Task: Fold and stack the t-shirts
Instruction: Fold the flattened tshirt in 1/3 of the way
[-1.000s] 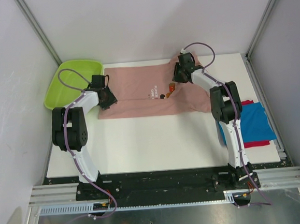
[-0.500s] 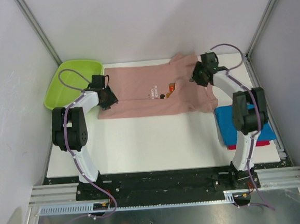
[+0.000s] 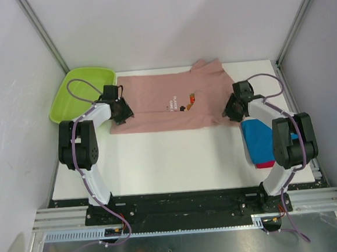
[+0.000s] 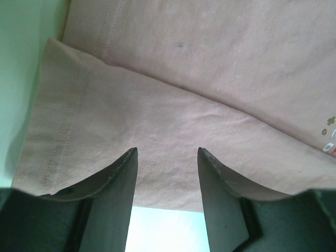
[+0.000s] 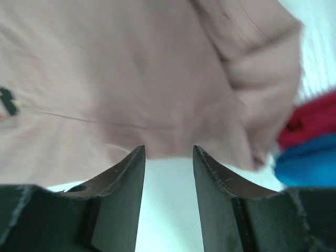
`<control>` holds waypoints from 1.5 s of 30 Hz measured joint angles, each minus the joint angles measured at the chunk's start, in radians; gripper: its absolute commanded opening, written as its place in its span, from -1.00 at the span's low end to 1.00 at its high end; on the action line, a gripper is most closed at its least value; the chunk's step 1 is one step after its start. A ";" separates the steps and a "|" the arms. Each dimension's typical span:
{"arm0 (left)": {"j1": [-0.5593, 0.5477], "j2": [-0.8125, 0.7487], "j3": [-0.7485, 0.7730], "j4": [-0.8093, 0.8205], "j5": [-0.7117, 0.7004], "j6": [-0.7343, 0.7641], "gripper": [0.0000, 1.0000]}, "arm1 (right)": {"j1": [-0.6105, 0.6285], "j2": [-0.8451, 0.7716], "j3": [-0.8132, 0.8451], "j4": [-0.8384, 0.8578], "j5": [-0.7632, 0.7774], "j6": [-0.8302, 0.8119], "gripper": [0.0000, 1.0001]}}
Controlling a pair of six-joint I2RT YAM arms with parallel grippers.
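Observation:
The dusty pink t-shirt [image 3: 166, 103] lies spread across the back of the white table, its chest print [image 3: 189, 103] facing up and one sleeve bunched at the back right. My left gripper [image 3: 122, 113] is open over the shirt's left near corner; the left wrist view shows pink cloth [image 4: 173, 105] between and beyond the fingers. My right gripper [image 3: 230, 110] is open at the shirt's right near corner, with the cloth edge [image 5: 157, 105] just past its fingertips. The folded blue t-shirt [image 3: 260, 139] lies on the folded red one [image 3: 266, 164] at the right; both show in the right wrist view [image 5: 310, 157].
A lime-green tub [image 3: 81, 92] stands at the back left corner, close to my left arm. The white table [image 3: 171, 158] has a metal frame rail [image 3: 181, 209] along its near edge. Grey walls close in on both sides.
My right arm has swung from the shirt's back edge, round to the right and down to its right near corner, leaving the sleeve bunched at the back. The left arm has not moved.

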 measured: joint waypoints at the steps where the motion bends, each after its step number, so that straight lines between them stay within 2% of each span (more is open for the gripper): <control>1: 0.000 0.000 0.000 0.000 0.002 0.000 0.08 | -0.006 -0.018 -0.039 0.000 0.002 0.005 -0.09; 5: -0.001 0.000 0.000 0.001 0.007 0.000 0.08 | -0.056 -0.109 -0.195 0.003 0.003 0.030 -0.09; 12: -0.001 0.000 0.000 0.001 0.007 -0.001 0.08 | -0.163 -0.262 -0.374 0.047 0.002 0.064 -0.09; 25: -0.001 0.000 -0.011 0.001 0.006 -0.001 0.08 | -0.346 -0.304 -0.420 0.099 -0.032 0.071 -0.09; 30: -0.001 0.000 -0.011 0.001 0.006 -0.001 0.08 | -0.339 -0.306 -0.420 0.115 -0.055 0.071 -0.09; 36: -0.001 0.000 -0.013 0.001 0.006 -0.001 0.08 | -0.233 -0.331 -0.404 0.129 -0.056 0.042 -0.11; 38: -0.001 0.000 -0.015 0.002 0.006 -0.001 0.08 | -0.197 -0.327 -0.389 0.135 -0.051 0.030 -0.17; 45: -0.001 0.000 -0.018 0.001 0.006 -0.001 0.08 | -0.130 -0.253 -0.359 0.171 -0.039 0.000 -0.21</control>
